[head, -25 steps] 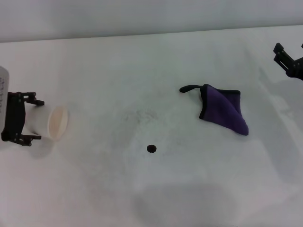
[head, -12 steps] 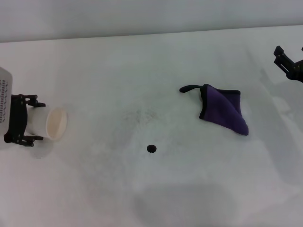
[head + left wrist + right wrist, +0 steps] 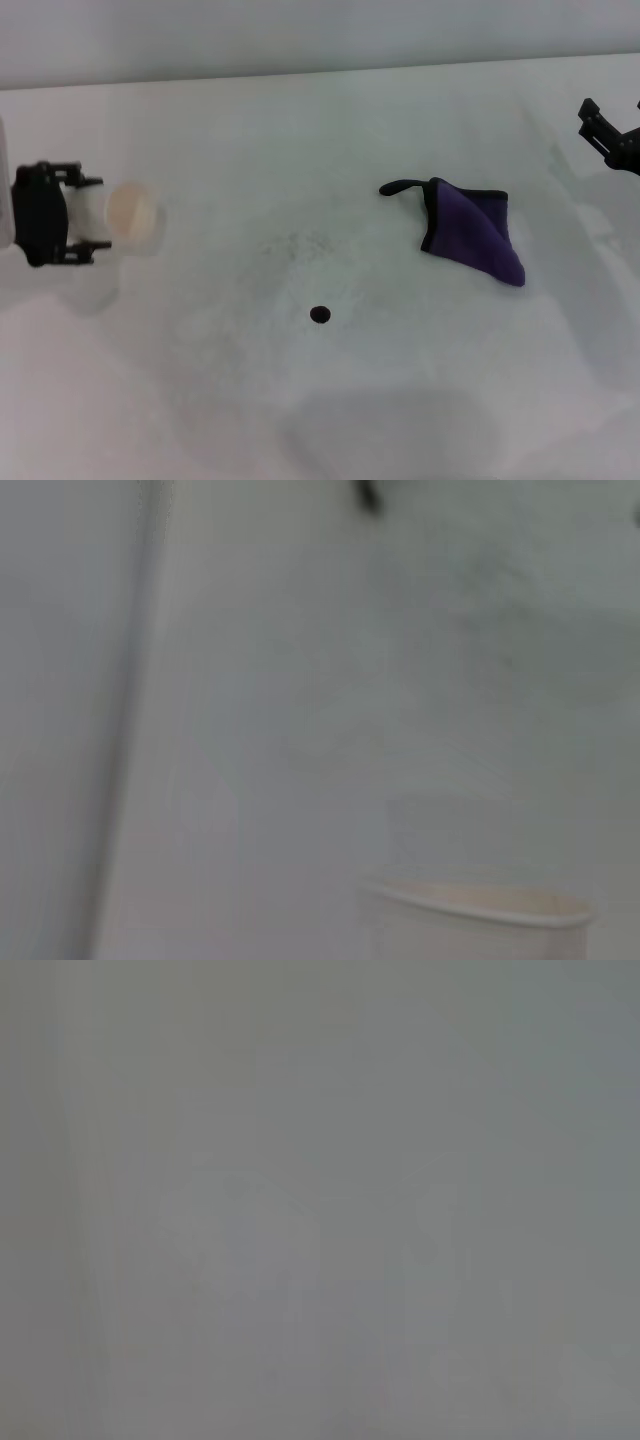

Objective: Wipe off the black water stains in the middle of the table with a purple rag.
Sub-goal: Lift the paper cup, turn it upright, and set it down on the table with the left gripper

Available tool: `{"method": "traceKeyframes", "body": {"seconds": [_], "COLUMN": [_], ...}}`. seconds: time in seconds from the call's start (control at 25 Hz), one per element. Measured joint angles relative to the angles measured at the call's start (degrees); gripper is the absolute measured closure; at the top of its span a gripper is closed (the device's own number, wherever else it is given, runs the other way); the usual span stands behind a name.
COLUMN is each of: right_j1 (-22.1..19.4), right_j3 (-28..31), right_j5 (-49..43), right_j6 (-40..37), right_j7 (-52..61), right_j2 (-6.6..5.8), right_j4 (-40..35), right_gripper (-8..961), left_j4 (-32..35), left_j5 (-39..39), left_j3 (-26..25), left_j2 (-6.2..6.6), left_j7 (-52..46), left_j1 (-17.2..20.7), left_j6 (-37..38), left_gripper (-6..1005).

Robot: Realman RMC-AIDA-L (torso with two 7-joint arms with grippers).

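The purple rag [image 3: 470,232], edged in black with a thin loop tail, lies crumpled on the white table [image 3: 300,420] right of the middle. The black water stain [image 3: 319,314] is one tiny round dot in the middle, left of and nearer than the rag. My left gripper [image 3: 97,213] is at the far left, shut on a cream paper cup [image 3: 128,212] held on its side above the table. The cup's rim shows in the left wrist view [image 3: 480,905]. My right gripper [image 3: 612,118] is open and empty at the far right edge, beyond the rag.
Faint grey speckles [image 3: 295,245] lie just beyond the stain. The table's far edge [image 3: 320,72] runs along the top of the head view. The right wrist view shows only plain grey.
My left gripper has lifted the paper cup off the table and carried it up and slightly right in the head view. The rag, stain and right gripper have not moved.
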Motion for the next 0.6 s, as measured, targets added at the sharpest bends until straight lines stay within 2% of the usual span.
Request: {"method": "traceKeyframes", "body": {"seconds": [0.12, 0.16, 0.24, 0.6], "right_j1": [0.04, 0.09, 0.16, 0.41], "right_j3": [0.00, 0.00, 0.00, 0.00], "right_j5": [0.00, 0.00, 0.00, 0.01], "right_j6": [0.00, 0.00, 0.00, 0.11], "right_j7": [0.00, 0.00, 0.00, 0.00], "right_j2": [0.09, 0.11, 0.15, 0.17], "right_j4": [0.05, 0.06, 0.06, 0.06], "right_gripper": [92, 92, 92, 92], "left_j4": [0.15, -0.83, -1.15, -16.57], "left_j5": [-7.26, -13.14, -14.31, -45.97], "left_j3": [-0.20, -0.48, -0.54, -0.64], "left_j2": [-0.02, -0.06, -0.07, 0.09], "left_j7": [-0.01, 0.08, 0.15, 11.67], "left_j1": [1.17, 1.97, 2.16, 4.64], "left_j6": [2.69, 4.26, 4.47, 5.09], "left_gripper": [266, 269, 269, 269]}}
